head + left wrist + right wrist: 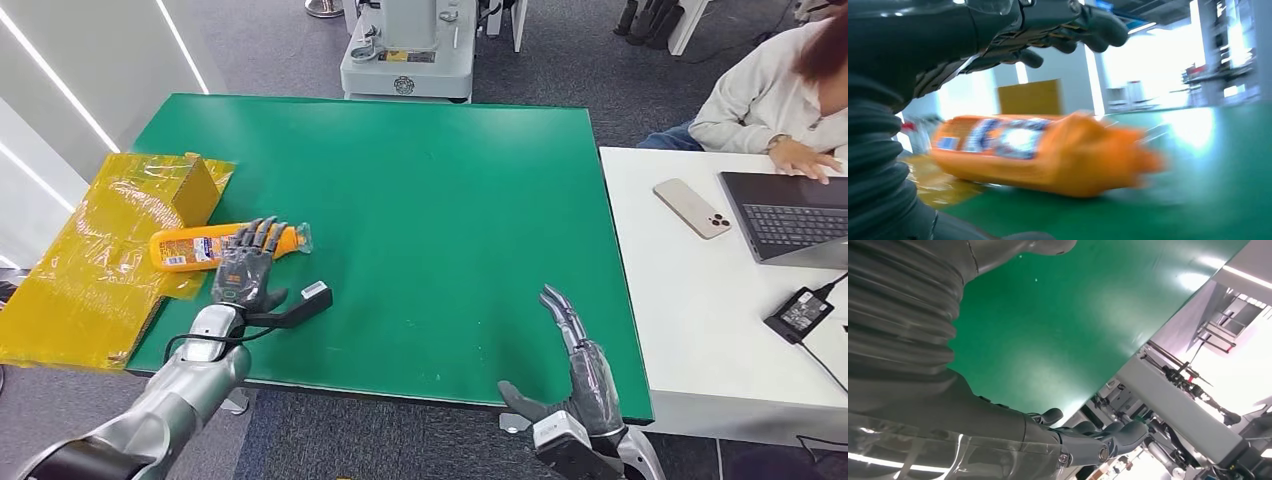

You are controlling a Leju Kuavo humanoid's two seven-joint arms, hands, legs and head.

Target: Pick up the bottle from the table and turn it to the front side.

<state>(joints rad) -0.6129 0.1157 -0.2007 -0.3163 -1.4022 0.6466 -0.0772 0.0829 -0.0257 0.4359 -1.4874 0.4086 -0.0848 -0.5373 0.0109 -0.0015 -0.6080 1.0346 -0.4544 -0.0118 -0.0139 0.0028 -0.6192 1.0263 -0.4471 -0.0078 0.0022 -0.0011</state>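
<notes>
The orange bottle [228, 244] is lying on its side at the green bench's [420, 200] left edge. The left robot hand [246, 265] is hovering over it, fingers spread, grasping nothing. The right robot hand [580, 370] is raised open near the front edge.

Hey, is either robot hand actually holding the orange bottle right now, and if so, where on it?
Nothing is held. The left robot hand hovers open over the lying bottle, fingers above its middle; the right robot hand is open and empty.
</notes>
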